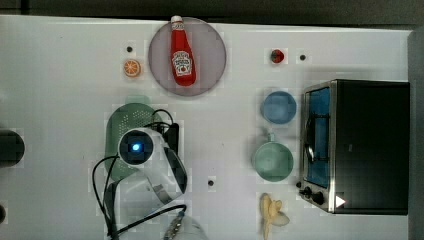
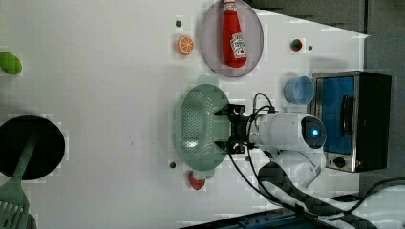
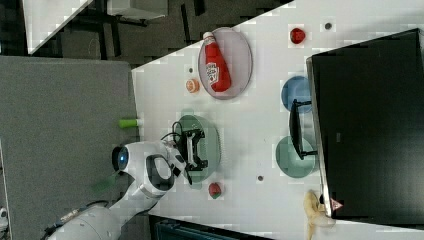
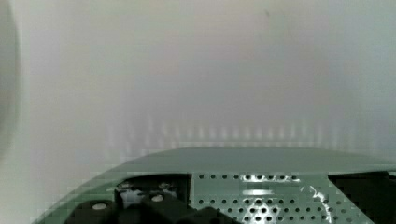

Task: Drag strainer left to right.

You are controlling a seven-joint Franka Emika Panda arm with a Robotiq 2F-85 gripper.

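Note:
The strainer (image 1: pixel 122 122) is a pale mint-green oval colander dotted with small holes, lying on the white table at the top view's left. My gripper (image 2: pixel 223 129) reaches down into the strainer (image 2: pixel 198 124) at the rim on the left view's right, open wide, with nothing between its black fingers. From the right view the gripper (image 3: pixel 196 149) sits in the strainer (image 3: pixel 211 135). The wrist view shows the perforated inside of the strainer (image 4: pixel 261 196) between the dark fingers (image 4: pixel 140 207). The arm's white wrist (image 1: pixel 150 160) covers part of the strainer.
A ketchup bottle (image 1: pixel 182 50) lies on a grey plate (image 1: pixel 212 55) beside an orange slice (image 1: pixel 132 68). At the top view's right are a blue bowl (image 1: pixel 278 106), a teal cup (image 1: pixel 272 161), a toaster oven (image 1: pixel 365 145) and a banana (image 1: pixel 272 212). A small red item (image 2: pixel 196 180) lies by the strainer.

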